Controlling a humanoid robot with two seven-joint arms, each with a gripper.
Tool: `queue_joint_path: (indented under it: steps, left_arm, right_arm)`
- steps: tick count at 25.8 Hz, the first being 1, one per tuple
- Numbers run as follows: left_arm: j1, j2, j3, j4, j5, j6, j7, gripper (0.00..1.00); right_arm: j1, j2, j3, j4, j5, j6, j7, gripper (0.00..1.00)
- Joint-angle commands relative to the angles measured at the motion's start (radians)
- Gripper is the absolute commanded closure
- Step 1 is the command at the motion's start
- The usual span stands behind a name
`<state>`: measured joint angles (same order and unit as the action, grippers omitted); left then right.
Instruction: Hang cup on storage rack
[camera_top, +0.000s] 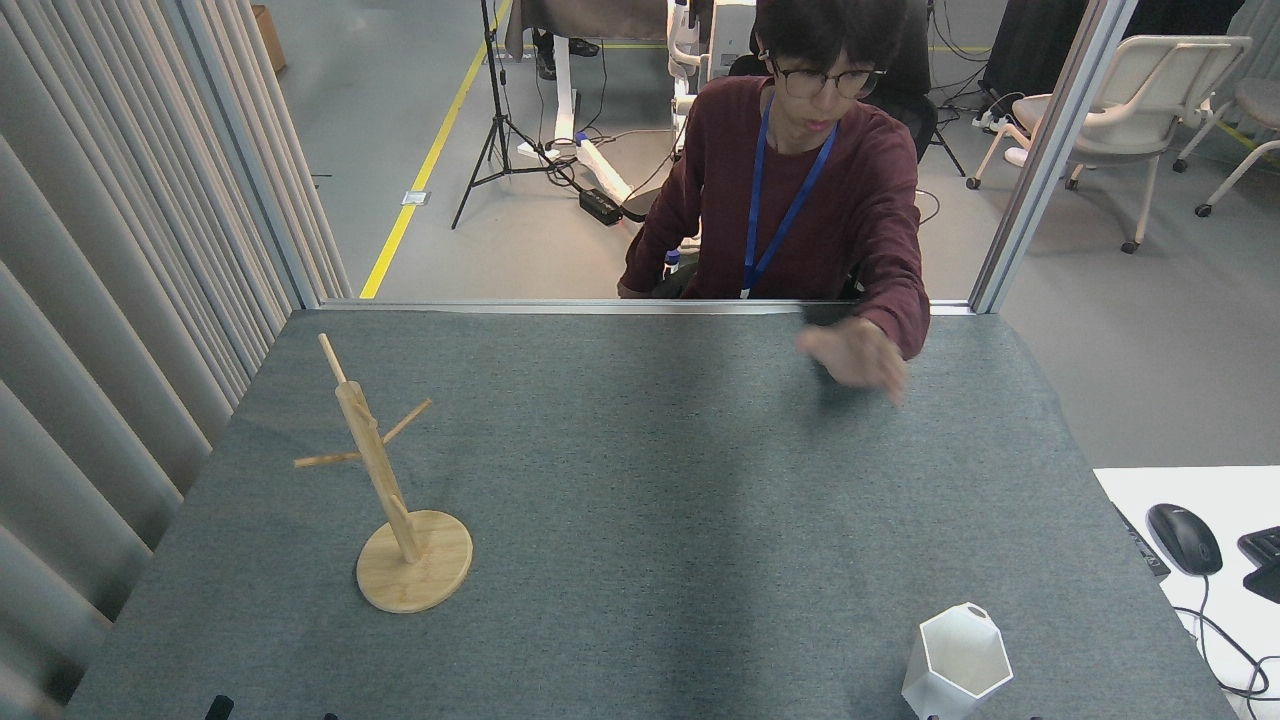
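The white faceted cup (957, 662) stands upright on the grey mat near the front right, its open mouth facing up. The light wooden storage rack (383, 478) stands at the left on its round disc base (415, 574), with thin pegs angling off the post and nothing hanging on them. Cup and rack are far apart. Only small dark tips show at the bottom edge: one (218, 708) at the left, another (935, 716) just below the cup. I cannot make out either gripper's jaws.
A person sits behind the far table edge, with a hand (852, 357) stretched over the mat at the back right. A white desk (1160, 485) with a mouse (1184, 538) adjoins the right side. Grey curtains line the left.
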<state>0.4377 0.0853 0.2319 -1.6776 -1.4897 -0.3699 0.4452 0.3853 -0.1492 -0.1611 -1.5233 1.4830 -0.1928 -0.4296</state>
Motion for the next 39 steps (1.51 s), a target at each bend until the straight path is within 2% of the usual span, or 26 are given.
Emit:
queue_joint_path:
  steps: [1,8,16,24,30,35,36,37,38,39]
  left_arm:
    - [-0.001,0.001,-0.008,0.001,0.0,0.006,0.0,0.01]
    - [-0.001,-0.001,-0.009,0.004,0.006,0.016,0.0,0.01]
    - [-0.001,0.001,-0.008,0.012,0.008,0.016,0.001,0.0]
    - [-0.001,0.001,-0.008,0.015,0.008,0.016,0.001,0.01]
    - [0.001,0.001,-0.006,0.015,0.008,0.016,0.001,0.0]
    - [-0.001,0.001,-0.006,0.015,0.008,0.016,0.001,0.0]
    - [-0.001,0.001,-0.006,0.015,0.008,0.016,0.001,0.0]
    - [-0.001,0.001,-0.006,0.015,0.008,0.016,0.001,0.0]
    - [-0.001,0.001,-0.006,0.013,0.008,0.016,0.001,0.0]
    - [-0.001,0.001,-0.006,0.013,0.008,0.016,0.001,0.0]
  right_arm:
    - [0.001,0.0,0.0,0.0,0.0,0.0,0.0,0.01]
    - [-0.008,0.0,0.0,0.003,0.006,0.006,0.002,0.01]
    - [-0.095,0.0,0.003,0.075,0.023,0.009,0.005,0.01]
    - [-0.134,-0.001,0.005,0.086,0.023,0.01,0.009,0.01]
    - [-0.181,0.0,0.005,0.155,0.036,0.01,0.008,0.01]
    - [-0.189,-0.001,0.005,0.161,0.036,0.012,0.006,0.02]
    - [-0.19,0.0,0.005,0.161,0.037,0.013,0.005,0.04]
    - [-0.19,0.0,0.005,0.163,0.042,0.013,0.006,0.15]
    - [-0.19,0.0,0.005,0.167,0.046,0.013,0.005,0.31]
    - [-0.19,0.0,0.005,0.172,0.052,0.013,0.002,0.4]
